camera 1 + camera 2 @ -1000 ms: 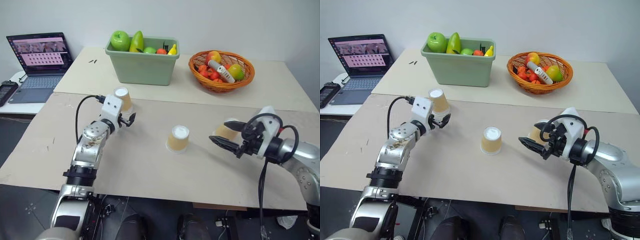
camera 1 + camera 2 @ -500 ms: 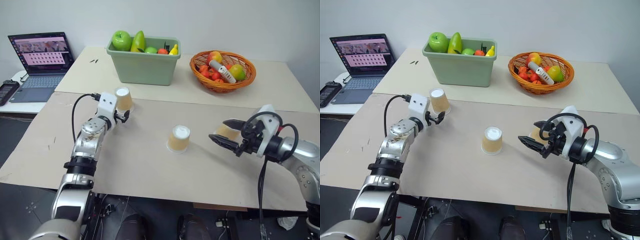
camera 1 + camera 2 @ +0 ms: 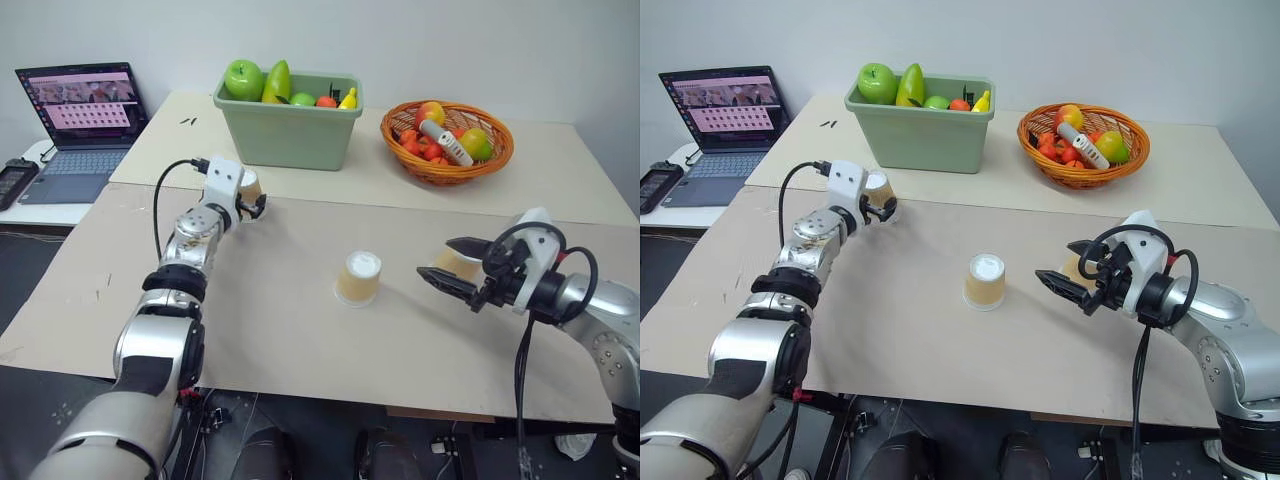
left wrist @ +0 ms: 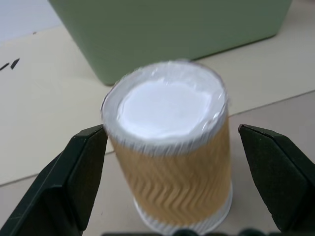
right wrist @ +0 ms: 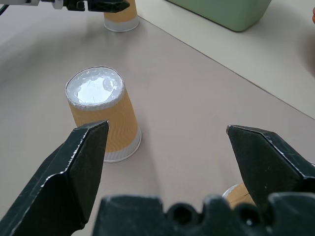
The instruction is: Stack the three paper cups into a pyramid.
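The head pair looks down over the table [image 3: 300, 330]. Each wrist camera sights slantwise down between its own fingers: left close on the far cup [image 4: 170, 147], right farther from the middle cup [image 5: 103, 120].

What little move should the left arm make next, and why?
Probably close the left pincer on the far-left paper cup. That cup stands upside down between the open black fingers, which flank it without clearly touching, so a grip seems the natural step before carrying it toward the middle cup.

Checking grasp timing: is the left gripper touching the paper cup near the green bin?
Apart. In the left wrist view the left gripper stands open, bare table showing between the cup and each finger.
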`<move>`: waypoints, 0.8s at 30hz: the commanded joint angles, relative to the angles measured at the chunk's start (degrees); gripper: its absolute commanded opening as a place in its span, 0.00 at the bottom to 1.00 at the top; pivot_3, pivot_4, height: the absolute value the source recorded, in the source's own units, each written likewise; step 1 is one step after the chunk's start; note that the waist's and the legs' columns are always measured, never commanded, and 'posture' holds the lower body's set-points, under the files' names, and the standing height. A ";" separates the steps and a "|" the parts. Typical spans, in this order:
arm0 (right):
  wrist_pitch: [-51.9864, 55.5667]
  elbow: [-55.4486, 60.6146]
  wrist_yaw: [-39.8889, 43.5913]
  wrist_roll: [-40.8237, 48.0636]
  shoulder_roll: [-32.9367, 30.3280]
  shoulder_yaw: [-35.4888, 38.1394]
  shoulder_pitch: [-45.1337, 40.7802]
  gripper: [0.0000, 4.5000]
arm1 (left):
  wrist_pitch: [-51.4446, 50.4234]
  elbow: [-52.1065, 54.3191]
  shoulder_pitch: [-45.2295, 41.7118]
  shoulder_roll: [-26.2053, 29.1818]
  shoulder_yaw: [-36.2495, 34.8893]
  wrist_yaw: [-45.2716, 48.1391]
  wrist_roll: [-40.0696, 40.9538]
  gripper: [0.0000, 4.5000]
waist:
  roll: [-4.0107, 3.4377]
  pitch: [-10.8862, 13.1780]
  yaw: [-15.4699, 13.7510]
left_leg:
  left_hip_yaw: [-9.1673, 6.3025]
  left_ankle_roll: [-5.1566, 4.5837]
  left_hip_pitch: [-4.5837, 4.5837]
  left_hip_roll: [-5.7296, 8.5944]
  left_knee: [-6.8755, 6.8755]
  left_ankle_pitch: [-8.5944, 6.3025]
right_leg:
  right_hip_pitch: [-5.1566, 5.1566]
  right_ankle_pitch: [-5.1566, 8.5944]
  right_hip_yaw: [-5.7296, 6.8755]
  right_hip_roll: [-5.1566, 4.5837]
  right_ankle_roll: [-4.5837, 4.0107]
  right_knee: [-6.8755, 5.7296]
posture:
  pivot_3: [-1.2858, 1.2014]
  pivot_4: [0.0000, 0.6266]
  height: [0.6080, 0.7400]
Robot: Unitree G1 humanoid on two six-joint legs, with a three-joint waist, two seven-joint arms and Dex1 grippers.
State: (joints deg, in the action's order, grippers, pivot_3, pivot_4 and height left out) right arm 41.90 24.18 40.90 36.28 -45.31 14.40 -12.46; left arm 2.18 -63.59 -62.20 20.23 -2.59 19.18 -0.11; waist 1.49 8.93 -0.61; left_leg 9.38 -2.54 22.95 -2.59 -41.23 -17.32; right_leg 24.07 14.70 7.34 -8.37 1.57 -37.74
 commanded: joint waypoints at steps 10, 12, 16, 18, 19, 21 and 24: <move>-0.65 1.77 -0.62 0.52 -0.26 1.92 0.08 1.00 | 4.16 -3.96 -3.74 -0.26 -1.29 -0.74 -0.03 1.00 | 0.00 0.00 0.26 | -0.04 0.00 0.00 0.00 0.00 0.00 | 0.01 0.00 -0.01 0.00 0.00 -0.02 | 0.52 0.24 0.98; -0.65 1.84 -0.73 0.48 -0.20 1.80 0.13 1.00 | 4.55 -4.06 -3.77 -0.30 -1.43 -0.82 0.01 0.94 | 0.01 0.00 0.21 | -0.05 0.00 0.01 0.00 0.00 0.00 | 0.01 0.00 0.00 0.00 0.00 -0.02 | 0.52 0.24 0.98; -0.61 1.82 -0.96 0.41 -0.07 1.42 0.00 1.00 | 4.94 -4.16 -3.86 -0.32 -1.72 -0.82 0.15 0.65 | 0.00 0.00 0.23 | -0.04 0.00 0.00 0.00 -0.01 0.00 | 0.01 0.00 0.00 0.00 0.00 -0.02 | 0.52 0.24 0.98; -0.62 1.72 -0.97 0.40 -0.03 1.20 -0.09 1.00 | 5.11 -4.07 -3.76 -0.33 -1.71 -0.70 0.07 0.51 | 0.01 0.00 0.25 | -0.04 0.00 0.00 0.00 -0.01 0.00 | 0.01 0.00 -0.01 0.00 0.00 -0.02 | 0.52 0.24 0.98; -0.62 1.63 -0.98 0.43 0.01 1.08 -0.14 1.00 | 5.24 -3.96 -3.64 -0.33 -1.63 -0.64 -0.01 0.51 | 0.00 0.00 0.25 | -0.05 0.00 0.00 0.00 -0.01 0.00 | 0.01 0.00 -0.01 0.00 0.00 -0.02 | 0.52 0.24 0.98; -0.63 1.54 -1.03 0.50 0.09 0.95 -0.19 1.00 | 5.93 -3.54 -3.32 -0.32 -1.56 -0.25 -0.03 0.51 | 0.00 0.00 0.24 | -0.05 0.00 0.01 0.00 -0.01 0.00 | 0.01 0.00 0.00 0.00 0.00 -0.02 | 0.52 0.24 0.98; -0.72 1.39 -1.16 0.33 0.29 0.57 -0.22 1.00 | 7.75 -1.84 -2.45 -0.27 -1.51 0.96 0.26 0.51 | 0.01 0.00 0.24 | -0.05 0.00 0.01 0.00 -0.01 0.00 | 0.01 0.00 0.00 0.00 0.00 -0.02 | 0.52 0.24 0.98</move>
State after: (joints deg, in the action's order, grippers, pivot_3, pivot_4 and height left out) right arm 41.90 24.17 39.87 36.26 -45.19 14.17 -12.31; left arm 7.00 -68.32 -63.74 19.80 -3.65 19.01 -0.12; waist 1.50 8.93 -0.38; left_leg 9.33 -2.54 22.96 -2.59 -41.24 -17.32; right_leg 24.08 14.69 7.34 -8.37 1.58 -37.75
